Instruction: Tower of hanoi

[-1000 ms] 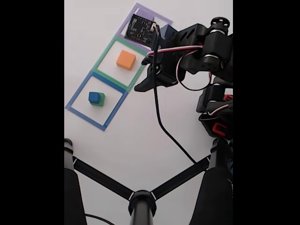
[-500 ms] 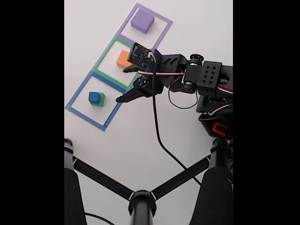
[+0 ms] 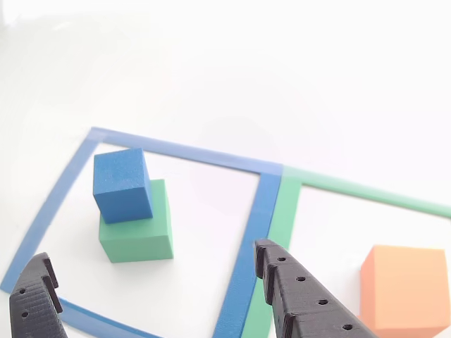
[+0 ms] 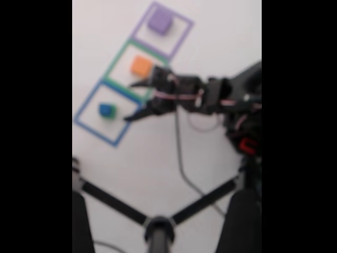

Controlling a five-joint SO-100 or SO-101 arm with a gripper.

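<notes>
- The gripper (image 3: pixel 151 282) hangs with its two black fingers spread wide and nothing between them; in the other view one fingertip (image 3: pixel 34 296) shows at the lower left and the other finger (image 3: pixel 299 296) at the lower middle.
- In the blurred fixed view the gripper (image 4: pixel 136 100) sits at the right edge of the blue square outline (image 4: pixel 87 126), its fingers pointing left toward the blocks.
- The blue block (image 3: pixel 122 184) rests on top of the green block (image 3: pixel 141 232), set toward the green one's back left corner and turned a little askew.
- Both stand inside the blue square outline (image 3: pixel 257 232) on the white table (image 3: pixel 282 84); the fixed view shows them as one small blue-green spot (image 4: pixel 107 110).
- The orange block (image 3: pixel 405 290) sits alone inside the green square outline (image 3: pixel 366 190), just right of the right-hand finger in the other view; in the fixed view the orange block (image 4: pixel 140 65) lies just above the gripper.
- The purple block (image 4: pixel 159 22) sits inside the purple square outline (image 4: pixel 179 39) at the top of the fixed view, well apart from the gripper.
- A black cable (image 4: pixel 181 158) trails down from the arm (image 4: pixel 221 97) across the table.
</notes>
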